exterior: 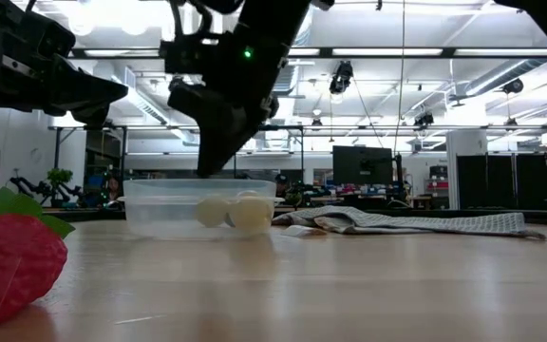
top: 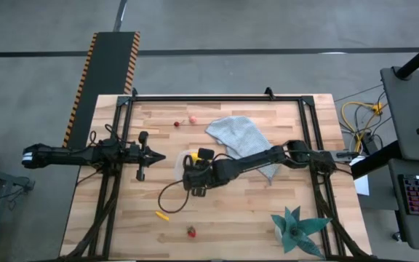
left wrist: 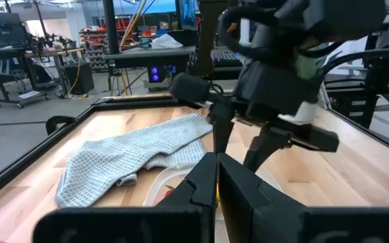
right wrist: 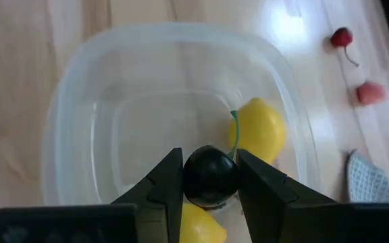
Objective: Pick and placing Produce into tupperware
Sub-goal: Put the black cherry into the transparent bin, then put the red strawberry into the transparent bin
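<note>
The clear tupperware (right wrist: 174, 101) stands mid-table with two yellow lemons (right wrist: 258, 128) inside, also seen through its wall (exterior: 250, 214). My right gripper (right wrist: 210, 182) hangs over it (top: 193, 182), shut on a dark round piece of produce (right wrist: 210, 177) with a green stem. My left gripper (top: 155, 155) waits shut at the table's left, level, touching nothing. Loose on the wood lie a red cherry (right wrist: 341, 38), a pink piece (right wrist: 370, 92), an orange-yellow piece (top: 163, 215) and a strawberry (exterior: 8, 266). My right gripper pinches the dark round piece by its two opposite sides (right wrist: 188, 179) between the two fingers. The fingers slant down from the table's right. The piece hangs clear above the tupperware's inside, its green stem (right wrist: 234, 131) sticking out beyond the fingers.
A grey-blue cloth (top: 242, 138) lies spread behind and right of the tupperware, under my right arm. A teal spiky plant (top: 297, 229) stands at the near right corner. A black frame (top: 217, 98) runs along the table's edges.
</note>
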Motion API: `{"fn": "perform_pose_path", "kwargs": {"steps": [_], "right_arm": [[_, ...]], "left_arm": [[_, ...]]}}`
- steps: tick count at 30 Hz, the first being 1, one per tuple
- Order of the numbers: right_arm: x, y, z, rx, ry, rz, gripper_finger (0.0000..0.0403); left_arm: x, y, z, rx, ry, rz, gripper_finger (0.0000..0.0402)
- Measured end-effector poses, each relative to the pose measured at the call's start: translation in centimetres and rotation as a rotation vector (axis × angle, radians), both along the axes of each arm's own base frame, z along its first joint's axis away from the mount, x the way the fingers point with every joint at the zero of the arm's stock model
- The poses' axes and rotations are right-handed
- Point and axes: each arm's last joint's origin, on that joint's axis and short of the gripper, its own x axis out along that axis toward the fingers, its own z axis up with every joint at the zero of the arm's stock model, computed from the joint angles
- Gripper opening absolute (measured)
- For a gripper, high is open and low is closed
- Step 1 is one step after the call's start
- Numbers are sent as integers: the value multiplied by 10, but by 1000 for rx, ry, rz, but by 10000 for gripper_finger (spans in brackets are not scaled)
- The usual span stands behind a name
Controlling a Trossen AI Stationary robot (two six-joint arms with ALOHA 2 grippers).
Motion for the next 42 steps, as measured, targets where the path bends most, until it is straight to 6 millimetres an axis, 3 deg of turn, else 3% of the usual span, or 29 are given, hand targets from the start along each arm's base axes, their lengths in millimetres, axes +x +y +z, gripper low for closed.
{"fn": "perform_pose_path", "kwargs": {"steps": [8, 23, 42], "right_arm": [[-3, -17, -19, 81, 61, -7, 103], [-1, -20, -20, 82, 38, -17, 115], [0, -20, -17, 28, -8, -67, 191]], "left_arm": [[0, 0, 0, 0, 0, 0, 0], [0, 0, 0, 0, 0, 0, 0], [0, 0, 0, 0, 2, 0, 0]]}}
